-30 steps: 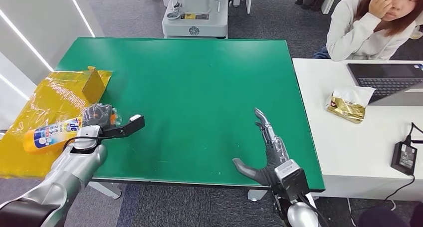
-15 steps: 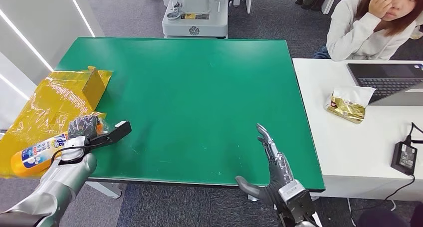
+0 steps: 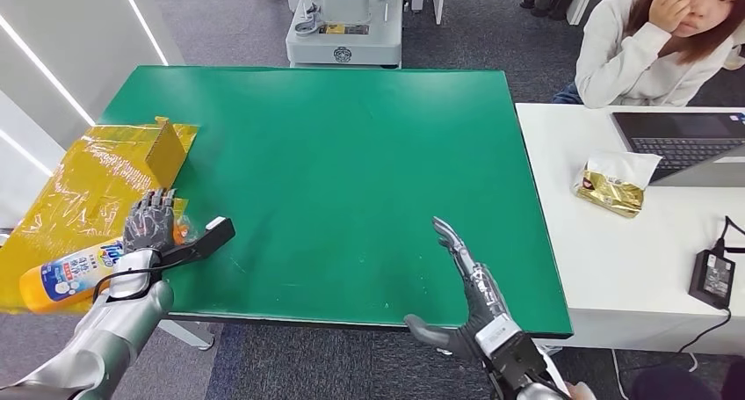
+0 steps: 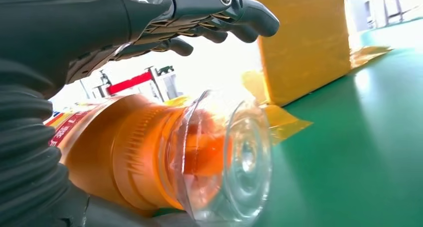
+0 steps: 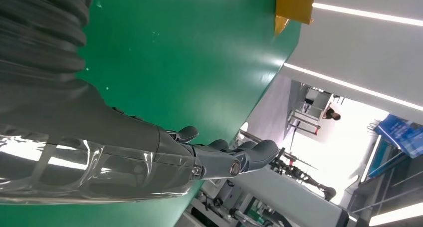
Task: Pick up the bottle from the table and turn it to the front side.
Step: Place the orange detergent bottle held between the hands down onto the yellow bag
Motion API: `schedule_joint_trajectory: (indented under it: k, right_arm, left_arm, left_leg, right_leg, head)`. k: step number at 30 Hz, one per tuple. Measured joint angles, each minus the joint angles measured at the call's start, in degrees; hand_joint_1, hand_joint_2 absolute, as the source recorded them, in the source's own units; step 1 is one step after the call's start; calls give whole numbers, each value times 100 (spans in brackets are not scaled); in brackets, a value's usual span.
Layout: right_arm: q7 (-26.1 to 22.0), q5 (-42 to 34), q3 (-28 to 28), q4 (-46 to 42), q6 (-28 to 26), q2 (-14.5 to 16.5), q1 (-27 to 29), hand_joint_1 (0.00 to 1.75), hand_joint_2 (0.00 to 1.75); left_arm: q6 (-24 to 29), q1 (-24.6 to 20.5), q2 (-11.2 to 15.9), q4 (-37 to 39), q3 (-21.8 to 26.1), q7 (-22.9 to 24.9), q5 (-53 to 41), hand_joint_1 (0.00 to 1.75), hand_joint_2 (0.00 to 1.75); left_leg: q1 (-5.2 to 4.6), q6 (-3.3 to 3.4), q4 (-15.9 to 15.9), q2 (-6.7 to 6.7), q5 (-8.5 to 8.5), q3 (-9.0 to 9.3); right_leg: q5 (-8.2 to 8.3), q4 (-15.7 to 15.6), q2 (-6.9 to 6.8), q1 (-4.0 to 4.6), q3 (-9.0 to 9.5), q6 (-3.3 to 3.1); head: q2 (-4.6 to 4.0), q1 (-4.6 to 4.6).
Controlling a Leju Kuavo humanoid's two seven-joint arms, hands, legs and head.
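Orange plastic marks the bottle (image 3: 68, 273), which lies on its side at the near left corner of the green table (image 3: 351, 154), its body resting on the yellow plastic sheet (image 3: 79, 189) and its clear-capped neck pointing toward the table's middle. The blue-and-white label faces up and toward the camera in the head view. The left hand (image 3: 148, 226) sits over the neck end of the bottle with its fingers (image 4: 224, 17) extended and spread above the cap; the left wrist view shows open space between those fingers and the bottle, so the hand holds nothing. The right hand (image 3: 466, 286) hovers at the near right edge of the table, flat and open, fingers straight and thumb out to the side, well apart from the bottle. This arrangement fits a hand that has just set the bottle down after turning it. The visible label is the front side.
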Motion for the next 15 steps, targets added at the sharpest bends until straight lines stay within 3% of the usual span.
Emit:
schedule_joint_trajectory:
  k: [4,9,15]
  right_arm:
    - [-1,35,-35,35,21,37,-24,0,175]
    - [-7,34,-81,85,74,67,-41,0,175]
    - [-11,-50,-130,175,37,115,-116,0,175]
  left_arm:
    - [306,47,-130,-7,66,-382,36,0,175]
    - [748,54,-470,-102,339,-1349,385,0,175]
    - [814,51,-1127,-487,702,-2954,1390,0,175]
  left_leg:
    - [0,0,1,0,0,0]
    - [-1,1,2,-2,-1,-1]
    - [-2,2,4,-7,-2,-3]
  right_leg:
    - [0,-1,0,0,0,0]
    - [0,-2,-1,-1,0,0]
    - [1,-4,-7,-2,0,1]
  head:
    - [0,0]
    - [0,-1]
    - [0,-1]
